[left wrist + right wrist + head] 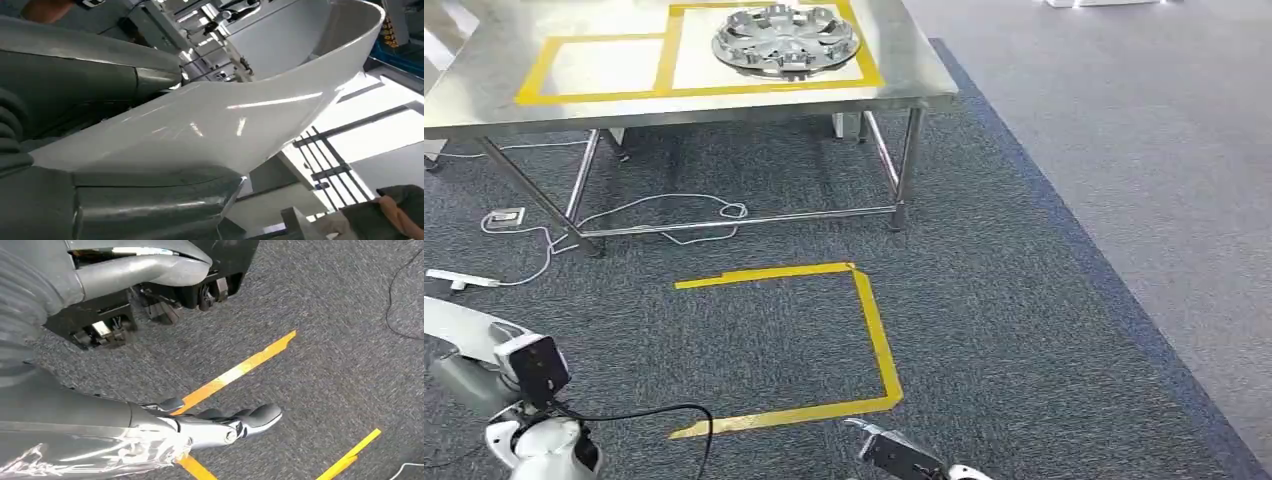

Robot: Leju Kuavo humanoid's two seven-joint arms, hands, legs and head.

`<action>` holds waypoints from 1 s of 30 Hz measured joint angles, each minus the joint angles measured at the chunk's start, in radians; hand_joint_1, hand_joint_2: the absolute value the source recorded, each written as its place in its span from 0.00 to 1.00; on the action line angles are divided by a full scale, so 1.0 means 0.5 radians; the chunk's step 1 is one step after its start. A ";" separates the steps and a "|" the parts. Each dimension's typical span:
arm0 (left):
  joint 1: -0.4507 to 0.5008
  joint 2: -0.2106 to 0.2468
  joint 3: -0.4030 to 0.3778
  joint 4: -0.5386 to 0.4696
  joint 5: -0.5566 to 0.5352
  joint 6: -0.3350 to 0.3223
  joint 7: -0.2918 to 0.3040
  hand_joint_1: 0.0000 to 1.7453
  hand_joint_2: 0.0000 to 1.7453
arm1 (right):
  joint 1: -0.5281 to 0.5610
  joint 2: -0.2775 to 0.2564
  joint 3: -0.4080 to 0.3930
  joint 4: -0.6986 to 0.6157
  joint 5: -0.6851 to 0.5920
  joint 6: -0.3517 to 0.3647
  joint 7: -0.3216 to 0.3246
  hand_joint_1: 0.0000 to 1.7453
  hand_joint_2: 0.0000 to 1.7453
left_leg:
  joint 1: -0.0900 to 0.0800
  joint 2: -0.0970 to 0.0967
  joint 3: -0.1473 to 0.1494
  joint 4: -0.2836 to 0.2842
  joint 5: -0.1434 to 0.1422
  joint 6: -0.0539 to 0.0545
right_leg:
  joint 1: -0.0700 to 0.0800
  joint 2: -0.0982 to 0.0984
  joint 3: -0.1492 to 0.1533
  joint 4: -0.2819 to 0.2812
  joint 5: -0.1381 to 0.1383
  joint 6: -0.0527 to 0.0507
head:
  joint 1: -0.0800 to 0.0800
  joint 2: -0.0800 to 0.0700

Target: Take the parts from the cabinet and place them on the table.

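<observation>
Hanging low over the carpet, the right hand [220, 427] holds nothing, its dark fingers lying nearly straight above a yellow tape strip [235, 372]. The left hand I cannot judge: its wrist view gives only glossy white shell and grey cover. Outward, one silver wheel cover [786, 40] already lies on the steel desk [914, 80], inside the right of two taped boxes there. With both arms down, the sensible step seems to be turning back to the cabinet, arms kept tucked clear of the desk legs.
</observation>
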 joint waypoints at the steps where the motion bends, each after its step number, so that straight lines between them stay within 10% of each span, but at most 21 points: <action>1: 0.000 0.000 0.001 -0.001 -0.009 0.000 0.000 1.00 1.00 | 0.001 0.000 0.001 0.000 0.000 0.000 0.000 0.00 1.00 | -0.002 0.000 0.000 0.000 0.000 0.003 | -0.003 0.000 0.002 -0.005 0.002 0.013 | 0.000 0.000; 9: 0.003 -0.002 0.002 -0.040 -0.012 0.000 0.000 1.00 1.00 | 0.000 0.000 0.009 -0.001 -0.005 0.002 0.003 0.00 1.00 | -0.008 0.005 0.015 -0.025 0.018 0.077 | -0.026 -0.001 -0.005 -0.002 -0.012 0.099 | 0.002 0.000; 14: 0.006 -0.003 0.001 -0.050 0.008 0.000 0.000 1.00 1.00 | 0.010 0.000 0.011 0.000 -0.007 0.002 0.010 0.00 1.00 | -0.026 0.005 0.016 -0.023 0.011 0.097 | -0.009 -0.004 -0.332 0.647 -0.278 0.069 | 0.007 0.000; 16: 0.006 -0.003 0.001 -0.050 0.008 0.000 0.000 1.00 1.00 | 0.009 0.000 0.012 0.000 -0.007 0.004 0.010 0.00 1.00 | -0.033 0.001 0.022 -0.023 0.008 0.096 | 0.002 -0.005 -0.269 0.497 -0.159 0.045 | 0.006 0.000; 18: 0.006 -0.003 -0.001 -0.050 0.008 0.000 0.000 1.00 1.00 | 0.003 0.000 0.012 0.000 -0.007 0.004 0.010 0.00 1.00 | -0.034 -0.001 0.034 -0.023 -0.001 0.086 | 0.023 -0.004 -0.075 0.112 0.019 0.005 | 0.007 0.000; 25: 0.005 0.001 -0.001 -0.055 0.004 0.000 0.000 1.00 1.00 | -0.001 -0.005 0.014 0.000 -0.010 0.005 0.013 0.00 1.00 | -0.022 0.002 0.007 0.044 -0.062 0.003 | 0.025 -0.001 0.032 -0.042 0.002 -0.026 | 0.001 0.000; 28: 0.009 0.002 0.002 -0.055 0.005 0.000 0.000 1.00 1.00 | 0.003 -0.005 0.014 0.000 -0.010 0.005 0.014 0.00 1.00 | 0.007 0.003 -0.227 0.493 -0.257 -0.036 | 0.023 -0.009 0.052 -0.042 -0.015 -0.037 | -0.002 0.000; 30: 0.016 0.003 0.003 -0.055 0.005 0.000 0.000 1.00 1.00 | 0.009 -0.006 0.014 0.002 -0.009 0.005 0.015 0.00 1.00 | 0.030 0.004 -0.307 0.590 -0.224 -0.059 | 0.019 -0.009 0.070 -0.041 -0.031 -0.030 | -0.002 0.000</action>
